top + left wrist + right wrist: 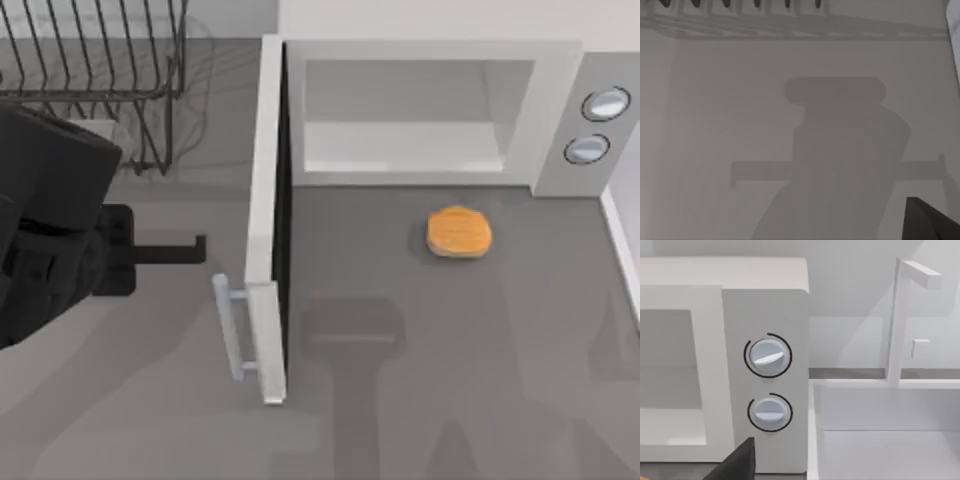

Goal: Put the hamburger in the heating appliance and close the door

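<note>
A: Item one, nearest the table's front edge?
B: The door (268, 220), swung fully open, standing edge-on; its bar handle (231, 327) sits at the near end, facing the table's left.

A: Item two?
B: The hamburger (459, 232), flat on the grey table (450, 400), just in front of the microwave's opening, right of the door and apart from it. Not inside.

A: Item three, the left gripper (185, 250)?
B: Left of the door, level with its middle, dark fingers pointing toward it. Whether they stand wide or narrow, I cannot tell. The hamburger lies well apart, on the door's far side.

A: The right gripper?
B: A dark finger (737, 465) edges the right wrist view, near the knob panel; spread unknown.

A: Farther back?
B: The microwave (430, 110), cavity bare, two round knobs (605, 103) on its right panel. At far left, a black wire rack (95, 70).
</note>
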Controlling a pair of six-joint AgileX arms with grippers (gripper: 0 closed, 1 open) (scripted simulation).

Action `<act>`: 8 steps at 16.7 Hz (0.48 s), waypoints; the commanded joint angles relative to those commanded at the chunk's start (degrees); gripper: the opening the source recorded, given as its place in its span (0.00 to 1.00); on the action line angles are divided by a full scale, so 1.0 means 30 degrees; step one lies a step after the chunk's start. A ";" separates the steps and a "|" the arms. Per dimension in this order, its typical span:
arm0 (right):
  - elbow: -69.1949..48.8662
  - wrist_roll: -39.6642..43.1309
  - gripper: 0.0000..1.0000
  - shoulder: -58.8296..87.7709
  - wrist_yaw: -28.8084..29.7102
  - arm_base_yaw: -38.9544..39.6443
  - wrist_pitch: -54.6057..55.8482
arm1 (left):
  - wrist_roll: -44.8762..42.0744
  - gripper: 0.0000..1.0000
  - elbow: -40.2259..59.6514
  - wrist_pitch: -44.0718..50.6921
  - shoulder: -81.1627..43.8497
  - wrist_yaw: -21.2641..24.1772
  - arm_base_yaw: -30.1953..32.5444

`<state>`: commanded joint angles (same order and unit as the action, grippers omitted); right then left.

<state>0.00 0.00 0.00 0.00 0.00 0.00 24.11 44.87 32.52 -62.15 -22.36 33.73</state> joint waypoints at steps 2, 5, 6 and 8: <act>0.0000 0.0000 1.00 0.0000 0.0000 0.0000 0.0000 | -0.0010 0.00 -0.0057 -0.0054 0.0069 0.0064 -0.0072; 0.0000 0.0000 1.00 0.0000 0.0000 0.0000 0.0000 | -0.0023 0.00 -0.0787 -0.0779 -0.0344 0.0064 -0.0065; 0.0000 0.0000 1.00 0.0000 0.0000 0.0000 0.0000 | -0.0031 0.00 -0.1290 -0.1382 -0.0593 0.0062 -0.0064; 0.0000 0.0000 1.00 0.0000 0.0000 0.0000 0.0000 | -0.0049 0.00 -0.2348 -0.3093 -0.1071 0.0061 -0.0070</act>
<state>0.00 0.00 0.00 0.00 0.00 0.00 23.96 37.83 23.24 -65.37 -22.18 33.52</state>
